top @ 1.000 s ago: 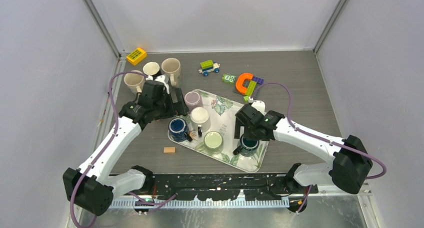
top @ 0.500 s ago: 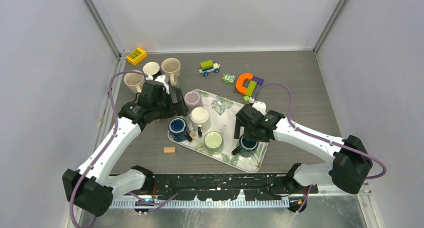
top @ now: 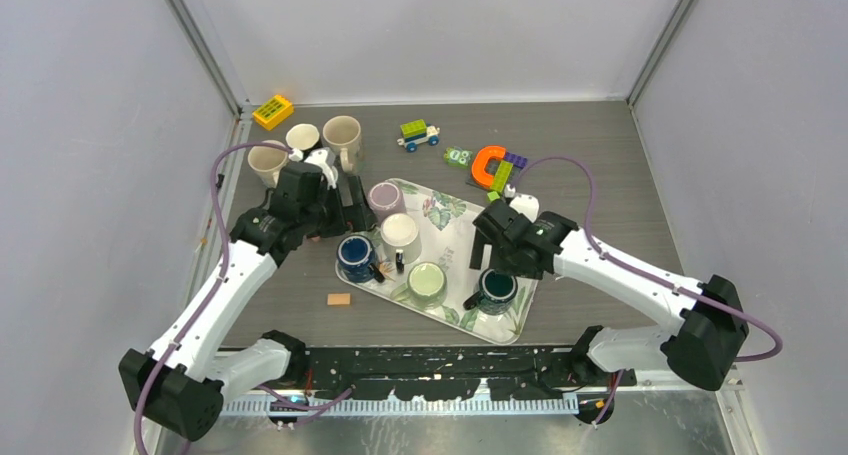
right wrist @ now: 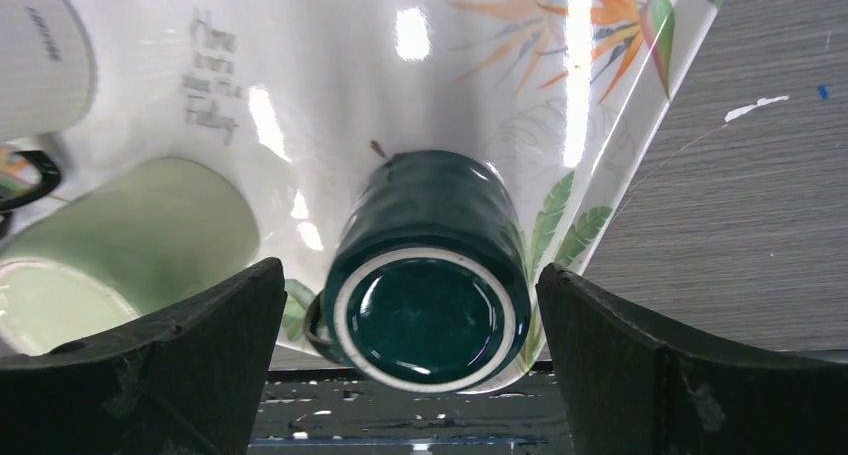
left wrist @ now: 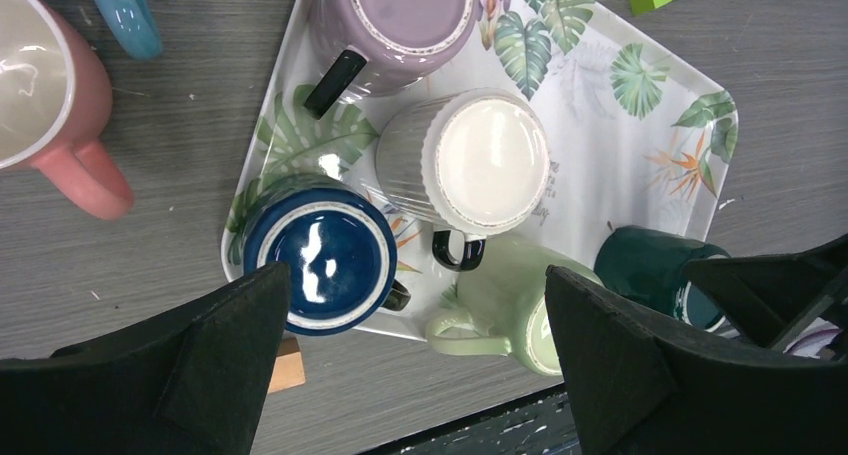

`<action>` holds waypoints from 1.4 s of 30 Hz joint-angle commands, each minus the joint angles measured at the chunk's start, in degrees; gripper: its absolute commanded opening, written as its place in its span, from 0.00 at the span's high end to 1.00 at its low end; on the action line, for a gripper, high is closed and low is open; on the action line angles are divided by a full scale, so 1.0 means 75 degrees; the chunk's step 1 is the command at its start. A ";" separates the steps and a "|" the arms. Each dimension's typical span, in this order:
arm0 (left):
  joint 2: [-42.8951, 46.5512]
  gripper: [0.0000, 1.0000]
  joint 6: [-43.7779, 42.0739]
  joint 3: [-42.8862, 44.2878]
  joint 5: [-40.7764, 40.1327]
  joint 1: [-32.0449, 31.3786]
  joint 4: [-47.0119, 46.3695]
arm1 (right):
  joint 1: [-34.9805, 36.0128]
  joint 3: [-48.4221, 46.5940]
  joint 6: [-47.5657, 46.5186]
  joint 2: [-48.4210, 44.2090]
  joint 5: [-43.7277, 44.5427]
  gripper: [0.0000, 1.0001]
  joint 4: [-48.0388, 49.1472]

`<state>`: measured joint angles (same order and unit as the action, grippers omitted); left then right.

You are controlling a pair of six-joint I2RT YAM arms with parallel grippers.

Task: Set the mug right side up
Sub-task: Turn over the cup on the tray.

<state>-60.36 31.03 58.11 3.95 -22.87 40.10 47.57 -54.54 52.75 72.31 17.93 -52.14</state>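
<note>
Several mugs stand base up on the leaf-print tray point(top: 455, 225): purple point(top: 387, 197), white point(top: 399, 232), blue point(top: 355, 252), light green point(top: 427, 283) and dark green point(top: 496, 290). My right gripper point(top: 497, 262) hangs open just above the dark green mug point(right wrist: 425, 275); the mug's base shows between the spread fingers point(right wrist: 200, 345), apart from both. My left gripper point(top: 352, 213) is open above the tray's left end, with nothing between its fingers point(left wrist: 220, 335). Below it are the blue mug point(left wrist: 320, 265), white mug point(left wrist: 480, 160) and light green mug point(left wrist: 510, 310).
Three upright mugs point(top: 302, 140) stand off the tray at the back left, with a pink one nearer. A small wooden block point(top: 339, 299) lies by the tray's near-left corner. Toy bricks, a toy car point(top: 418, 134) and an orange piece point(top: 489, 163) lie behind the tray.
My right gripper has risen and drawn slightly back and to the right, uncovering more of the dark green mug. The left arm has shifted a little to the left. No mug has moved.
</note>
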 commanded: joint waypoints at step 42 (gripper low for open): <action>0.0002 0.00 -0.0208 0.0303 0.0317 -0.0025 -0.0125 | 0.2147 0.0503 0.1702 -0.0842 0.0637 0.00 0.0354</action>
<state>-60.31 30.52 58.17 5.23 -22.87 40.16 65.87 -51.48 67.88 67.40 20.08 -53.91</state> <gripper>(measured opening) 0.996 0.996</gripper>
